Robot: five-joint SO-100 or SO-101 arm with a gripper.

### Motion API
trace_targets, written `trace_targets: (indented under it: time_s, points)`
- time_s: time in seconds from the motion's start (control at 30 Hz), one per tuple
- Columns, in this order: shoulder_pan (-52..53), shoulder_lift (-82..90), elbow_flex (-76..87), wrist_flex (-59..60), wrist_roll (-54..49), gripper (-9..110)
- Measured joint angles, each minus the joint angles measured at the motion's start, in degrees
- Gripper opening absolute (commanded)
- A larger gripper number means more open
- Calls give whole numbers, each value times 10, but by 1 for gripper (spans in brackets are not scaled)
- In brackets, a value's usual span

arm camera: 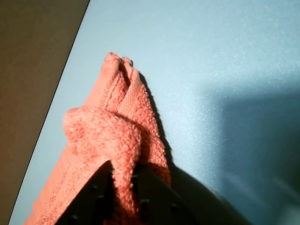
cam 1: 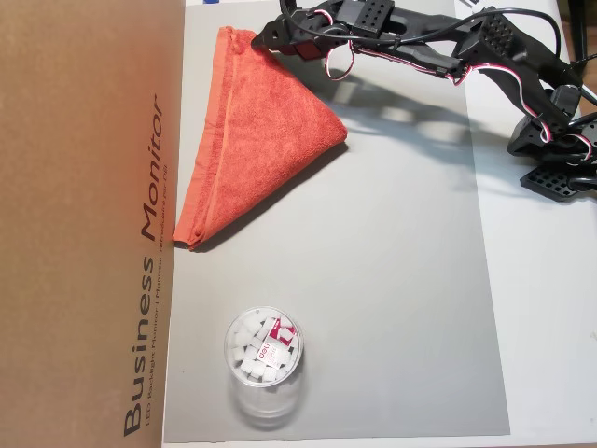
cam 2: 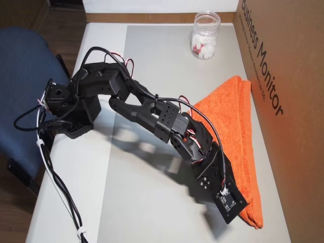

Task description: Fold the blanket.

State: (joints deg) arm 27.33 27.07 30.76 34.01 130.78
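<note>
Pincer [arm camera: 124, 187] clamped on bunched corner of triangle-folded blanket [cam 1: 256, 140]; remainder flat on mat [cam 1: 392, 280]

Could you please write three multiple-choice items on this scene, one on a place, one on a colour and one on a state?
1. Where is the clear jar in an overhead view?
A. On the grey mat, apart from the blanket
B. On top of the blanket
C. On the cardboard box

2. What colour is the blanket?
A. Blue
B. Orange-red
C. White

3. What is the gripper doing?
A. Open above the jar
B. Shut on nothing
C. Shut on a corner of the blanket

Key: 1 A, since bare mat lies between jar and blanket; 2 B, as all views show an orange-red terry cloth, lying folded into a triangle; 3 C, as the wrist view shows cloth bunched between the dark fingers.
</note>
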Motion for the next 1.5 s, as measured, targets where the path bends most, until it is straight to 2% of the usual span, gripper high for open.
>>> trace_targets:
  time_s: [0.4,0.67,0.73,0.93,1.27,1.5]
  points:
    - [2,-2,-1,0,135,0]
    - [2,0,-1,4,166,0]
    - [3,8,-1,18,166,2]
    - [18,33,0,33,166,20]
    - [39,86,4,35,161,20]
    - [33,178,66,36,17,9]
